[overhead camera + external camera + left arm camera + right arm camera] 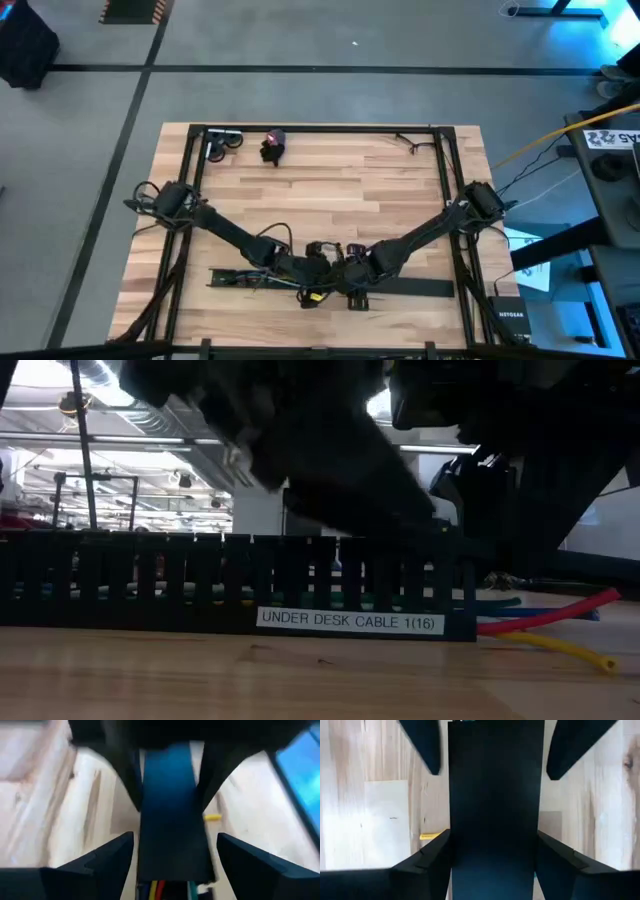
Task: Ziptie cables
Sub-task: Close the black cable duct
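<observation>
I have both arms converged at about six o'clock on the surface [330, 190], over the long black cable tray [420, 288] that lies crosswise there. The left gripper [172, 851] straddles the tray with its jaws spread wide, one finger on each side and clear of the walls, holding nothing. The right gripper [492, 845] faces it from the other side, jaws closed on the tray's side walls, holding the tray.

The cables [545, 622] run inside the tray; in the low view red, yellow and blue ends trail out of its end onto the wood, and the left wrist view shows yellow and red strands under the tray's near end.

My judgement: the step is gathering the cables for tying. To do it well I would keep the left gripper centred on the tray, lower slowly, and close only once I can confirm the wires, not the tray wall, sit between the fingers. A yellow scrap [429, 836] lies beside the tray; I would avoid it.
</observation>
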